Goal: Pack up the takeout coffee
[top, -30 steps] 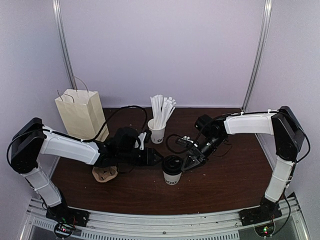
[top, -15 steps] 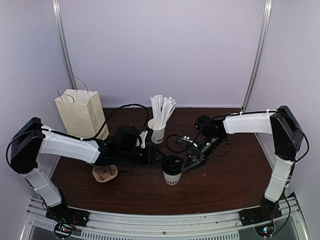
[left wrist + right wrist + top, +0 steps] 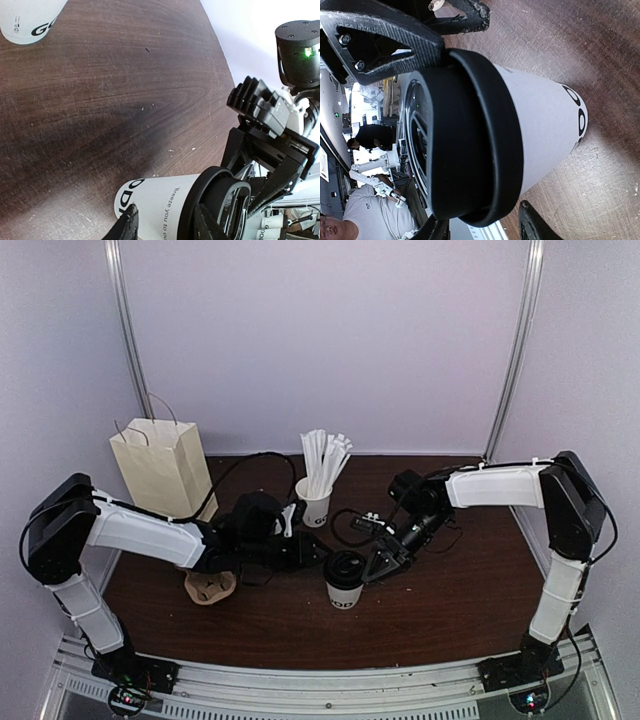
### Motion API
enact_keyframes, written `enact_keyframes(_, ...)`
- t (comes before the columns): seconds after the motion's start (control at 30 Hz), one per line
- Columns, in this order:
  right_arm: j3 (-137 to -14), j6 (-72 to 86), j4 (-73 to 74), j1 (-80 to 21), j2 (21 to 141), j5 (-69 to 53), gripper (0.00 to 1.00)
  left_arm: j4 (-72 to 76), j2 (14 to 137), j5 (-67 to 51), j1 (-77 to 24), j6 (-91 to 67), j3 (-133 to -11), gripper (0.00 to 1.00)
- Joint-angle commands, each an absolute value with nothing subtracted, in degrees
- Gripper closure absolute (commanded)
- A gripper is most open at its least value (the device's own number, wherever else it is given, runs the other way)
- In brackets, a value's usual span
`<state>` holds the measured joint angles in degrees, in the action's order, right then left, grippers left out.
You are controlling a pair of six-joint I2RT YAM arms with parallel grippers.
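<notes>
The takeout coffee, a white paper cup (image 3: 344, 592) with a black lid (image 3: 344, 567), stands upright at the table's middle. In the left wrist view the cup (image 3: 160, 200) and its lid (image 3: 220, 200) fill the bottom. My left gripper (image 3: 318, 551) is open just left of the cup, its fingertips (image 3: 131, 220) both on the same side of the cup; I cannot tell if they touch. My right gripper (image 3: 374, 567) is open just right of the lid, fingertips (image 3: 532, 222) apart at the lid's (image 3: 465, 135) edge.
A cream paper bag (image 3: 160, 468) stands at the back left. A brown pulp tray (image 3: 210, 587) lies under my left arm. A second white cup holding white wrapped sticks (image 3: 318, 502) stands behind the coffee. Cables (image 3: 345, 525) lie near the right gripper.
My left gripper has moved a little to the right, closer to the coffee cup. The right arm and the cup have hardly moved.
</notes>
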<state>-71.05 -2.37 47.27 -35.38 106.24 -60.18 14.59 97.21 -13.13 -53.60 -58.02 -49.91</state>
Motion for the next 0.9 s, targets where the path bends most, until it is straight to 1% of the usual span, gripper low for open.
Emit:
enact_keyframes(0.0, -68.83, -2.79, 47.26, -34.77, 113.89, -36.8, 0.55, 3.87, 102.57, -12.91, -54.32, -60.2, -45.66, 0.62)
enact_keyframes(0.13, -71.45, -3.72, 48.87, -34.48, 114.78, -36.65, 0.55, 2.56, 102.98, -12.86, -54.27, -59.04, -46.7, 0.63)
enact_keyframes(0.27, -75.39, -6.65, 51.63, -33.37, 110.65, -42.98, 0.55, 1.18, 99.27, -10.98, -54.38, -57.71, -46.92, 0.62)
enact_keyframes(0.4, -79.63, -9.68, 53.86, -31.71, 104.96, -48.82, 0.52, 4.91, 92.77, -8.78, -54.95, -54.3, -46.32, 0.57)
enact_keyframes(0.53, -81.99, -12.77, 56.08, -31.29, 101.34, -52.79, 0.45, 3.1, 88.01, -7.21, -54.97, -46.63, -51.31, 0.47)
enact_keyframes(0.7, -78.96, -13.79, 56.67, -31.38, 99.7, -53.32, 0.44, 0.82, 86.07, -7.15, -54.96, -41.85, -55.75, 0.41)
enact_keyframes(0.77, -75.77, -12.98, 54.59, -31.66, 98.62, -53.98, 0.45, 1.58, 86.56, -7.54, -55.01, -41.41, -56.13, 0.38)
enact_keyframes(0.87, -71.01, -10.08, 49.92, -32.49, 97.71, -56.07, 0.47, 3.76, 88.87, -8.36, -54.97, -41.25, -56.48, 0.35)
